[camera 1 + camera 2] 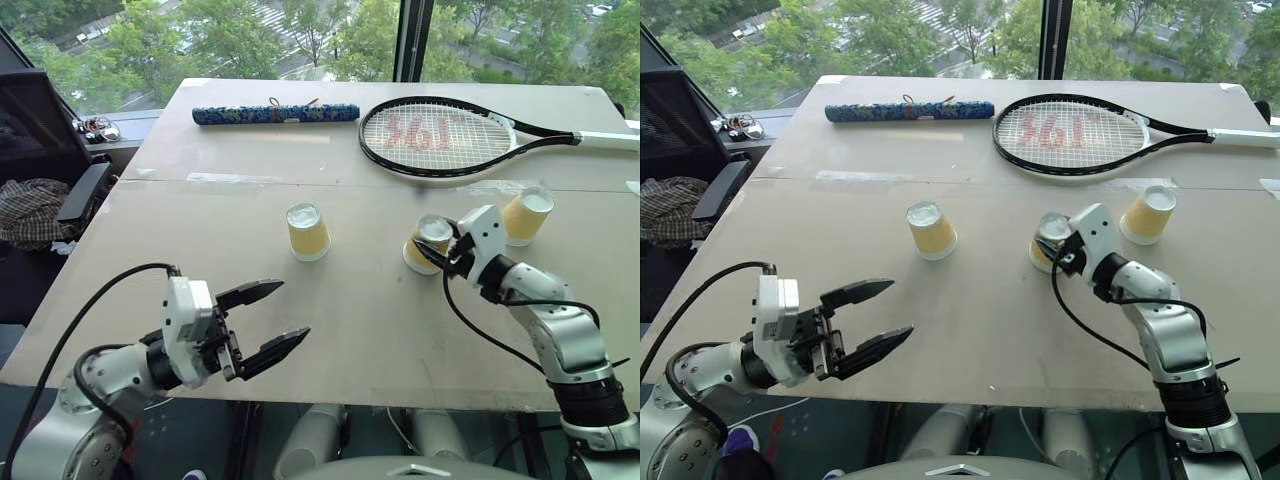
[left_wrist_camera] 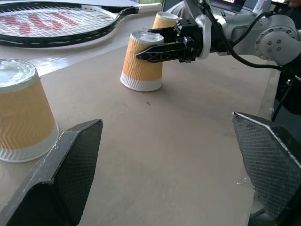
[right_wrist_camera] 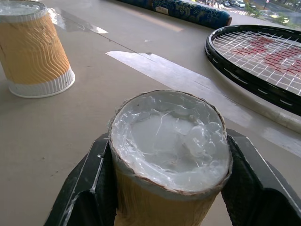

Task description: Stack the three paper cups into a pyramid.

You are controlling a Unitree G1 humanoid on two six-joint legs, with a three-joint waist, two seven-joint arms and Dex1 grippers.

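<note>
Right gripper is clamped on the middle cup, one finger each side, cup upside down w/ its base up and tipped a bit, lower edge at the table. Grip sits high on the wall, prob so it can be dragged or lifted w/o crushing the rim. Left cup stands inverted on its own, well apart; right cup stands inverted just beyond the right arm, near the racket. No pyramid yet, all three down at table level. My guess: the held one is about to be let go roughly where it is. Left gripper hangs wide apart near the front edge, nothing in it, prob about to go grasp the left cup. Rolled blue thing lies at the far side; can't tell what it is. Racket handle is cut off at the frame edge, and whether the held cup's rim is fully on the table is hard to make out.
</note>
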